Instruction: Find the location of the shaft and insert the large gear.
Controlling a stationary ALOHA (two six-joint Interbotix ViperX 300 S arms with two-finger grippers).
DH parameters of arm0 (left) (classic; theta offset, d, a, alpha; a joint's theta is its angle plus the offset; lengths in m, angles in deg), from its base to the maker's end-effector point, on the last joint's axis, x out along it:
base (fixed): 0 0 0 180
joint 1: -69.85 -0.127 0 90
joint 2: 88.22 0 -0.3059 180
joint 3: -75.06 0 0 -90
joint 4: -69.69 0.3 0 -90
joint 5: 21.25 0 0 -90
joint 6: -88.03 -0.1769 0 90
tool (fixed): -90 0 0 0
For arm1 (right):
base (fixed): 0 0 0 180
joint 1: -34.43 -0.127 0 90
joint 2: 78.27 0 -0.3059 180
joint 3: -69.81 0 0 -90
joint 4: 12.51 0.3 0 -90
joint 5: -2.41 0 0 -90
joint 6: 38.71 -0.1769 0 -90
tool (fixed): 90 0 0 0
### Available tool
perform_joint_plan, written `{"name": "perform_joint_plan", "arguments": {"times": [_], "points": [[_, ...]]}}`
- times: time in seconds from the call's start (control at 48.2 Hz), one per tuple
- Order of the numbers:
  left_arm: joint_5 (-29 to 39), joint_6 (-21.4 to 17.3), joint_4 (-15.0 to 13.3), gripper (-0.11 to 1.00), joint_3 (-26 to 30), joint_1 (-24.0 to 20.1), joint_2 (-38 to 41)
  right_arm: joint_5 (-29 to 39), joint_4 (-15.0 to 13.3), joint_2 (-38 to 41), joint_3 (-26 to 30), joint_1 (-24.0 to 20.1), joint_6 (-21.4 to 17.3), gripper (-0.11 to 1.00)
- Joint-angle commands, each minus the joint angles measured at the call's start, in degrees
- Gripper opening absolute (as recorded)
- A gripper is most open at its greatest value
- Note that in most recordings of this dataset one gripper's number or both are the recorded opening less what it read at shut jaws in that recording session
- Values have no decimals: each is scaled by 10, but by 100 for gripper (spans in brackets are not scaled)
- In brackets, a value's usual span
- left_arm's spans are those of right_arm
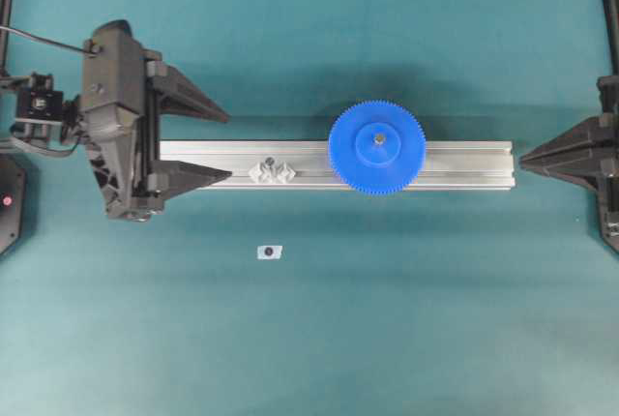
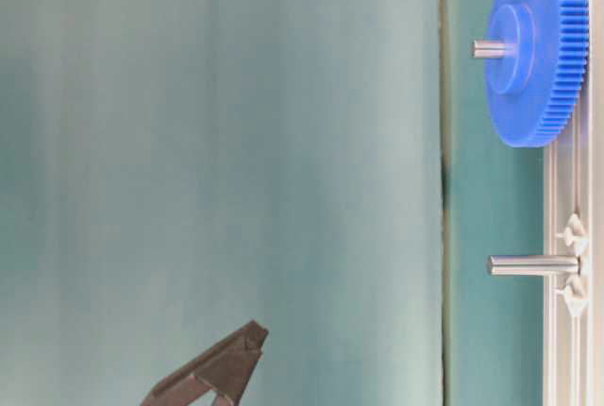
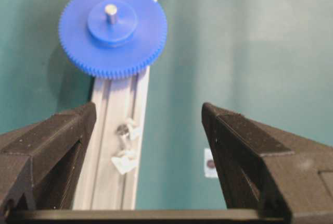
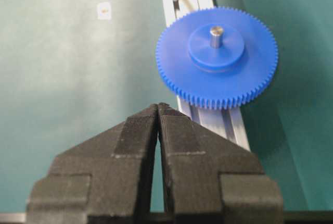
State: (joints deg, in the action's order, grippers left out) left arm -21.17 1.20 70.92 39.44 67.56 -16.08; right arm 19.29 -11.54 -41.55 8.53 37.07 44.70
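The large gear (image 1: pixel 376 147), a bright blue toothed disc, lies flat on the aluminium rail (image 1: pixel 464 164). The shaft (image 1: pixel 379 138) pokes up through its hub, and no gripper touches it. The wrist views show the same gear (image 3: pixel 113 31) (image 4: pixel 217 57) with the grey pin tip (image 3: pixel 110 13) (image 4: pixel 216 35) in its centre hole. From table level the shaft (image 2: pixel 491 48) sticks out of the gear (image 2: pixel 536 47). My left gripper (image 1: pixel 228 146) (image 3: pixel 148 109) stands open and empty at the rail's left end. My right gripper (image 1: pixel 522 158) (image 4: pixel 158 107) is shut and empty just off the right end.
A second pin with close-set translucent mounts (image 1: pixel 272 169) (image 2: pixel 528 264) stands on the rail between the left gripper and the gear. A small white tag with a dark dot (image 1: pixel 269 252) lies on the teal table in front of the rail.
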Motion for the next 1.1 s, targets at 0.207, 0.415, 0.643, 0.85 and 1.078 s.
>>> {"name": "perform_joint_plan", "arguments": {"times": [0.207,0.415,0.643,0.85,1.078], "points": [[-7,-1,1,83,-11,3,-28,-5,1,1,3,1,-7,10],[-7,-1,1,83,-25,3,-41,-5,2,0,3,1,-7,10],[-7,0,1,83,-38,3,-49,-6,2,-1,2,1,-7,10],[-7,-1,1,83,-47,3,-56,-6,3,-3,0,1,-7,10],[-7,-1,1,83,-50,3,-59,-6,3,-6,-1,1,-7,10]]}}
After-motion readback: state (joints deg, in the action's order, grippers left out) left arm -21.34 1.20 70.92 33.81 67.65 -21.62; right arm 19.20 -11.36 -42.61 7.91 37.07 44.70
